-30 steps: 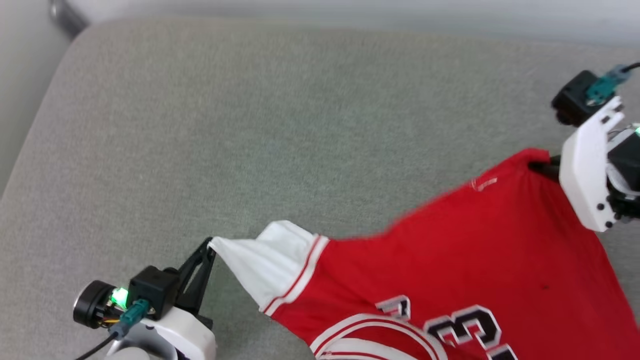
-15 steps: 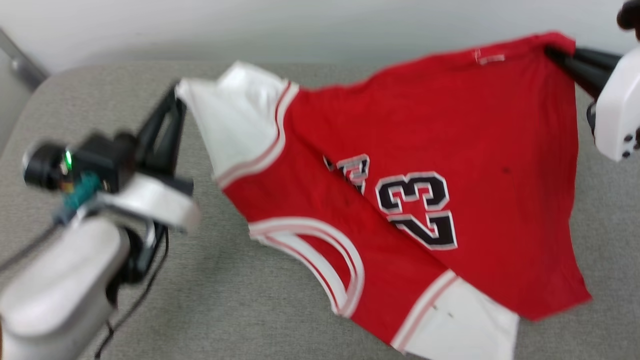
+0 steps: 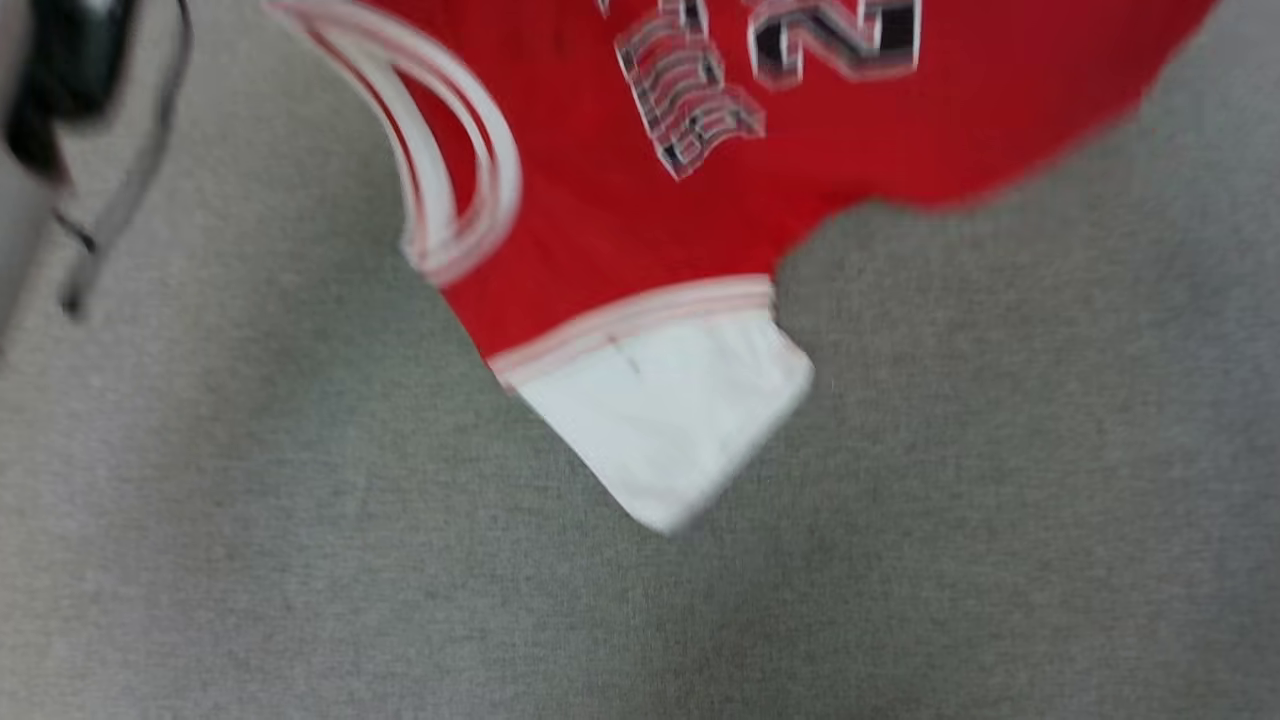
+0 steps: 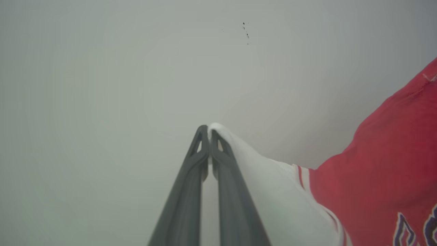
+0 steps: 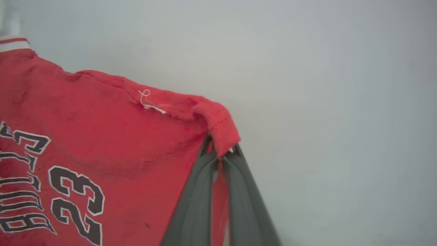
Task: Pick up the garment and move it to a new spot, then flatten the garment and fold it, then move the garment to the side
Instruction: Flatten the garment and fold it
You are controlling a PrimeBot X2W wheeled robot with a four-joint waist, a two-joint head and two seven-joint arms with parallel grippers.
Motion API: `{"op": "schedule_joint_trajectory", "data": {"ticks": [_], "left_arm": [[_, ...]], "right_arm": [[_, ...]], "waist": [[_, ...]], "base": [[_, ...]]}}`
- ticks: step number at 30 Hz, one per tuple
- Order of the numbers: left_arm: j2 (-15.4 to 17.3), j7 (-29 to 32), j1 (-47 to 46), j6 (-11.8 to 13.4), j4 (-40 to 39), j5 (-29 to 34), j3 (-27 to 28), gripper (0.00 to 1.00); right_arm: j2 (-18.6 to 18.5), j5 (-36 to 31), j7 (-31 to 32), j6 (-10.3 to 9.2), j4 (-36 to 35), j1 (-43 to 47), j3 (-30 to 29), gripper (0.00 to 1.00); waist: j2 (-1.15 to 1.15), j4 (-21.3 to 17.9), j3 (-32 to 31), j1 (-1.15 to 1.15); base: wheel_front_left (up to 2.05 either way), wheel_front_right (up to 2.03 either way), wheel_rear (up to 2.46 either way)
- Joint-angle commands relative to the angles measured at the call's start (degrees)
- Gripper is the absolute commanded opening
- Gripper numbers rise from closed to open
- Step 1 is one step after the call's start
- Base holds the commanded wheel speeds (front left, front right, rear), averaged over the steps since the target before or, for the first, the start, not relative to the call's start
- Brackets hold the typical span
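The garment [image 3: 640, 220] hangs above the grey padded surface [image 3: 1000, 500], the left pincer [image 4: 209, 132] pressed together on a white sleeve tip [image 4: 252, 160] and the right pincer [image 5: 222, 152] pinching a red hem corner [image 5: 220, 126]. I'd hold both corners level and well apart so it lands spread, not bunched. The head view is blurred and crops the shirt's top, so whether the dangling sleeve [image 3: 670, 420] touches the surface is unclear.

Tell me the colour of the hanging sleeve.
White; the sleeve shows best in the head view.
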Motion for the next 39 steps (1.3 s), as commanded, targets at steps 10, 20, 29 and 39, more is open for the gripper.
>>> {"op": "schedule_joint_trajectory", "data": {"ticks": [10, 20, 29, 39], "left_arm": [[-4.8, -1.0, -27.5, -4.3, 14.6, 4.7, 1.7, 0.0], [-8.1, -4.0, -41.1, -6.8, 24.8, 6.5, 2.1, 0.0], [-8.6, -5.6, -39.4, -9.6, 30.8, 6.1, 1.8, 0.0], [-8.6, -6.0, -24.2, -11.0, 27.9, 6.7, 4.2, 0.0]], "right_arm": [[8.0, -14.1, -8.0, -0.06, 11.7, -22.1, -7.0, 0.0], [13.9, -20.7, -16.3, -0.06, 24.1, -36.1, -10.4, 0.0], [16.2, -19.6, -22.4, -0.06, 34.5, -35.3, -7.3, 0.0], [18.0, -14.6, -28.8, -0.06, 42.2, -23.7, -1.8, 0.0]], "waist": [[0.0, 0.3, 11.8, -0.01], [0.0, 0.8, 14.7, -0.01], [0.0, 1.3, 16.6, -0.01], [0.0, 0.8, 15.6, -0.01]], "base": [[0.0, 0.0, 0.0], [0.0, 0.0, 0.0], [0.0, 0.0, 0.0], [0.0, 0.0, 0.0]]}}
